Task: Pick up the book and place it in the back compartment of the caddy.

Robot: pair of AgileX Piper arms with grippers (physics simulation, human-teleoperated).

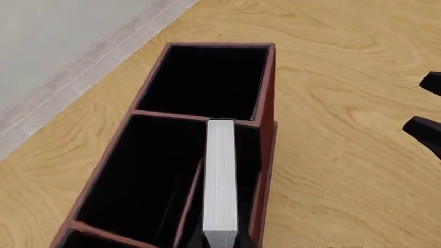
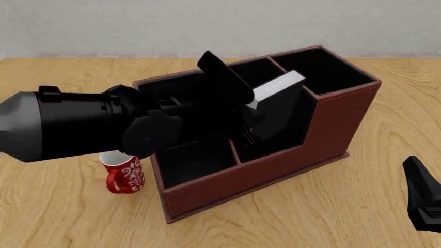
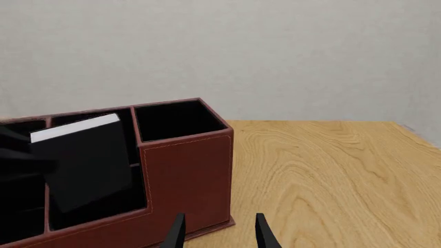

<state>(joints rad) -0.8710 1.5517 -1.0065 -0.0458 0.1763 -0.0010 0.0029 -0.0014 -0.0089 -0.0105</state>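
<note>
The black book, white page block upward, hangs tilted in the dark red-brown caddy. Its lower end reaches into the back compartment, the small cell with the low wall beside the tall square cell. My left gripper is shut on the book's upper end; in the left wrist view the pages run straight ahead over that cell. The right wrist view shows the book behind the low wall. My right gripper is open and holds nothing, low at the caddy's right side.
A red patterned mug stands at the caddy's front left corner, under my left arm. The right gripper's fingers show beside the caddy in the left wrist view. The table's far edge meets a grey wall.
</note>
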